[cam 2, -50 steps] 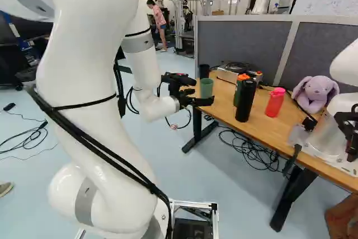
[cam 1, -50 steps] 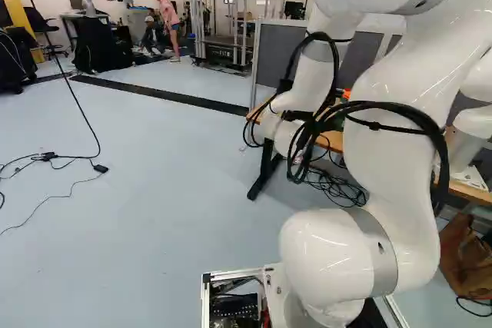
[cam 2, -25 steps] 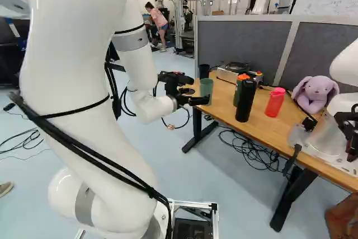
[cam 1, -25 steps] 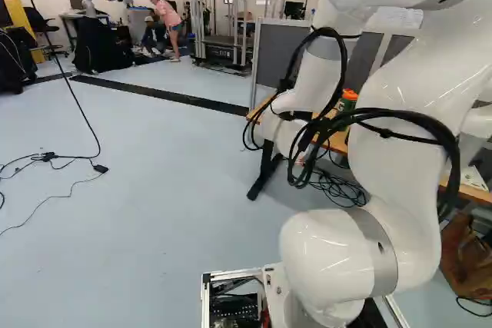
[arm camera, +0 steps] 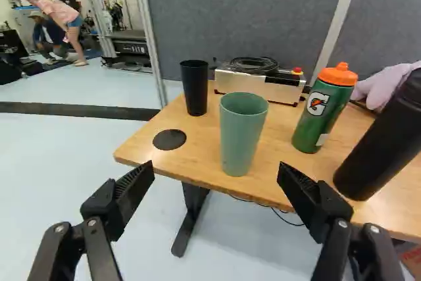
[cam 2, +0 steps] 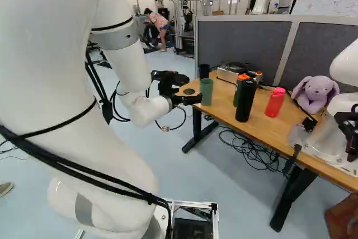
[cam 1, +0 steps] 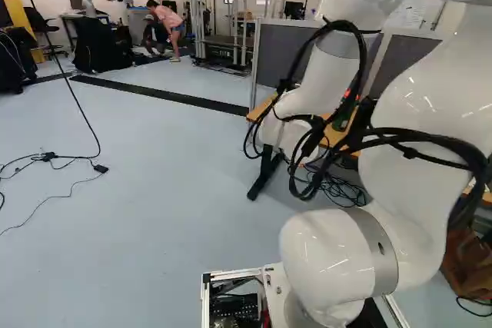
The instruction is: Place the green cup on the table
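In the right base view, my gripper is just off the near left corner of the wooden table, pointing at the green cup. The wrist view has the gripper open, its fingers wide apart and nothing between them. Ahead of the fingers the green cup stands upright on the wooden tabletop, close to its near edge. A gap separates the cup from both fingertips.
Around the cup are a black cup, a dark disc, a green bottle with orange lid and a tilted-looking black bottle. A pink bottle, plush toy and another robot are farther right.
My arm has drawn back, taking the open gripper leftward in the right base view, away from the green cup. One finger no longer overlaps the cup's lower part. Cup and base have stayed put.
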